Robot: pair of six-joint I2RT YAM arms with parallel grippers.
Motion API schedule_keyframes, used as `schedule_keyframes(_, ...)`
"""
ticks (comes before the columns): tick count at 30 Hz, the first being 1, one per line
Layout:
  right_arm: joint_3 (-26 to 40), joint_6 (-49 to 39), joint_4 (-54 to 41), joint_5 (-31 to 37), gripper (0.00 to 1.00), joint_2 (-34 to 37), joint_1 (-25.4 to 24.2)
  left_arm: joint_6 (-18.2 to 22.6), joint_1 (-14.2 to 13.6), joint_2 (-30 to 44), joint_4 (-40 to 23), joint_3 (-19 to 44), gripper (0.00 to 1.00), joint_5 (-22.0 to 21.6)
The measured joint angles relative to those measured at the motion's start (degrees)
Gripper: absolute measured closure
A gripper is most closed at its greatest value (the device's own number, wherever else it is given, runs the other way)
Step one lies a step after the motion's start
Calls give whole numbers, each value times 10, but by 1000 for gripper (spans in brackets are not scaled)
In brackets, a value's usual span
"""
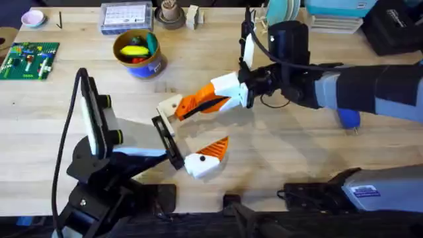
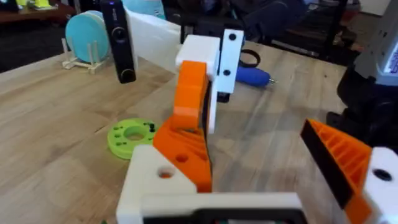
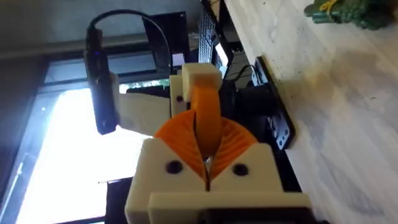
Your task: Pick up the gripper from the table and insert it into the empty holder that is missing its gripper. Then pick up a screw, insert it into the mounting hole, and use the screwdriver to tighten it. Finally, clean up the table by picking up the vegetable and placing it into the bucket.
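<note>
So the hard-to-see stuff first: the blue pen-shaped electric screwdriver (image 1: 348,118) is mostly tucked under the right arm in the overhead view. The left wrist view shows more of its barrel and the thin bit. The small green leafy toy vegetable (image 3: 348,12) is cut off at the edge of the right wrist view, lying on the wood.

Nearest the bases, the left gripper (image 1: 192,130) is spread wide with nothing pinched between its fingers. One finger has its orange ribbed tip (image 2: 339,158). The other is the white blocky plastic holder (image 2: 146,183), with a small round mounting hole (image 2: 165,173) in its flat face.

Its own orange plastic tip (image 2: 186,152) sits right on that holder, touching it. The right gripper (image 3: 205,134) reaches across the middle and is closed tight, its orange pads (image 2: 189,93) pressed together.

A bit beyond, a flat lime-green disc (image 2: 132,135) lies on the wooden table (image 1: 53,119), near the holder but not touching. The screwdriver is well off to the right side.

Farthest back, the small round bucket with blue wall and yellow rim (image 1: 156,64) stands upright, well apart from both grippers, with some colourful bits inside.
</note>
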Motion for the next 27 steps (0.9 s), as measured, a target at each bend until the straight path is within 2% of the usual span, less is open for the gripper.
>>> schedule_keyframes(6,0,25,18,28,993,1,25,-5,0,0,0,0,7,3)
schedule_keyframes(11,0,45,72,31,993,22,34,-5,0,0,0,0,7,-2)
schedule_keyframes(27,0,82,126,27,993,42,37,-9,1,0,0,0,8,-14)
